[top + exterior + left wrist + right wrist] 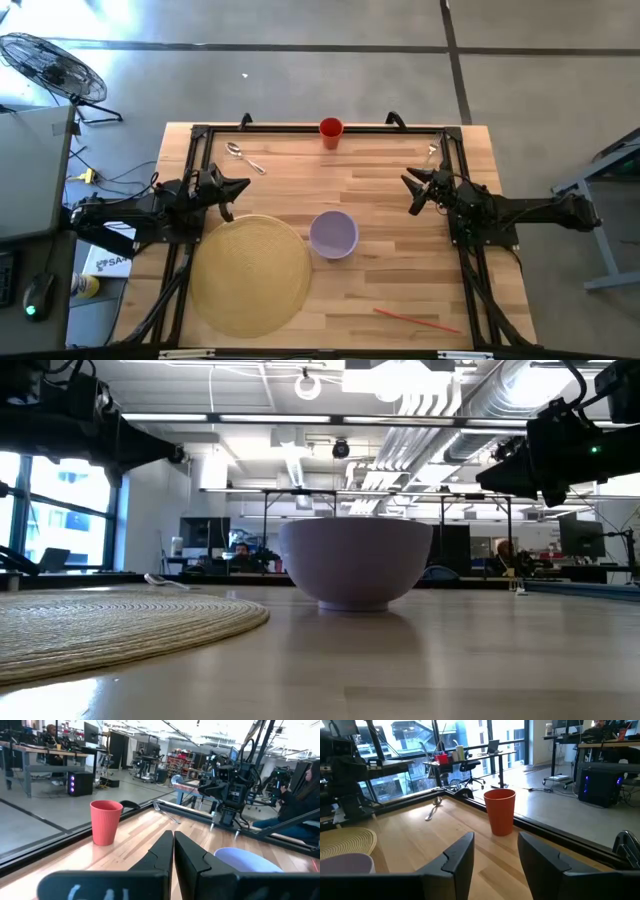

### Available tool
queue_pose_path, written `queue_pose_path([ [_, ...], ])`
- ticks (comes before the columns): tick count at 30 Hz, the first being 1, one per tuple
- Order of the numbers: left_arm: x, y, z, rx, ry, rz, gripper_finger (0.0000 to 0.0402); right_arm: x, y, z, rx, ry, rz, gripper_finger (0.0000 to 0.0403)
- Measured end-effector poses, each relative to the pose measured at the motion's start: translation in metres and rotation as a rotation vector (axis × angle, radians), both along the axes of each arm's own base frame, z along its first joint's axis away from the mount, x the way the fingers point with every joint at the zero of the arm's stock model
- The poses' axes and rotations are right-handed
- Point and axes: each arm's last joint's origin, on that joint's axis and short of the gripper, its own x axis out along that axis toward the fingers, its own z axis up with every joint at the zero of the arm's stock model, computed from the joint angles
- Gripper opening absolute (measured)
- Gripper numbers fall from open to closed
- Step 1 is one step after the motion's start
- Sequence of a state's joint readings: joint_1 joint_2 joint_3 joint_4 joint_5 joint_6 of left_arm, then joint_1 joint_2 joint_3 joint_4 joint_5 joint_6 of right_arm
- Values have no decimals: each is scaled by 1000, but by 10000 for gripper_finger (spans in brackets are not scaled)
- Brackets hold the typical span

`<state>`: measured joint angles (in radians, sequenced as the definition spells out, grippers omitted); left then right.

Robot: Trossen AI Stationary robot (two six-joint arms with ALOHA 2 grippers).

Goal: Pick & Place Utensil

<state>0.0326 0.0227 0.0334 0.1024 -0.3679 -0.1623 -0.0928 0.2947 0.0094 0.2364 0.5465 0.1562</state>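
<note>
A metal spoon (243, 157) lies flat near the table's far left corner; the right wrist view shows the spoon (434, 807) too. A fork (432, 152) lies near the far right corner. A lavender bowl (333, 234) stands mid-table beside a round woven mat (250, 272). My left gripper (237, 186) hovers shut at the table's left, above the mat's far edge, its fingers (173, 845) closed together on nothing. My right gripper (411, 190) hovers open at the right, its fingers (495, 855) apart, near the fork. Neither touches anything.
A red cup (331, 131) stands upright at the middle of the far edge. A thin red stick (415, 320) lies near the near right corner. A black frame rail (300, 130) runs around the table. Bare wood lies between the bowl and the cup.
</note>
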Motion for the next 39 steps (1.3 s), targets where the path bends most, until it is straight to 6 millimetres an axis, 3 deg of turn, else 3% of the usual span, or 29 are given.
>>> queue_pose_path([
  [30,0,0,0,-5,-6,-1,12,0,0,0,0,0,0,146],
  [39,0,0,2,-198,-107,-39,12,0,0,0,0,0,0,146],
])
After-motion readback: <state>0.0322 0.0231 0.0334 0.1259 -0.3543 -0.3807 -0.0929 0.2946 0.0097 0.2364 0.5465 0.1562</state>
